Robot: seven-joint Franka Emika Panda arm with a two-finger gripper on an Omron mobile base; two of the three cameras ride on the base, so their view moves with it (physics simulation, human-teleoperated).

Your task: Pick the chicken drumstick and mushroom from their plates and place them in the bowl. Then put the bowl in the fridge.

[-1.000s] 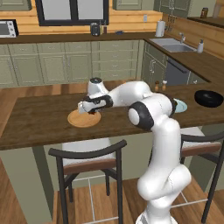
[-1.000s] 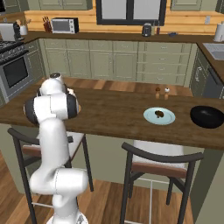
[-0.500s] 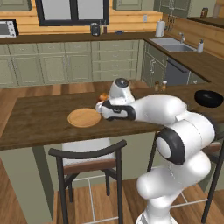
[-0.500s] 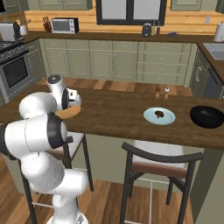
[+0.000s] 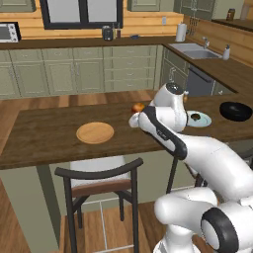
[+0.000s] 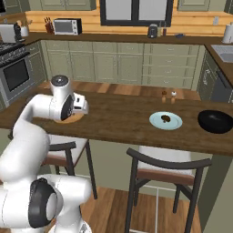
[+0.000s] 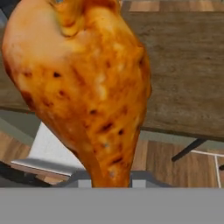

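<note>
Chicken drumstick (image 7: 83, 92) top beyond frame edge; jaws hidden.

The glossy orange-brown chicken drumstick (image 7: 83, 87) hangs lifted above the surface (image 5: 44, 136). The mushroom (image 6: 166, 119) lies on the pale blue plate (image 6: 154, 121), near the black bowl (image 6: 215, 121); the tan plate (image 5: 95, 133) is bare.

Two base views from behind the arm, left and right, looking forward and down; sharing the wooden counter (image 5: 49, 136) and back cabinets (image 6: 123, 63). Hand view very close on the chicken drumstick (image 7: 83, 83), counter beyond.
</note>
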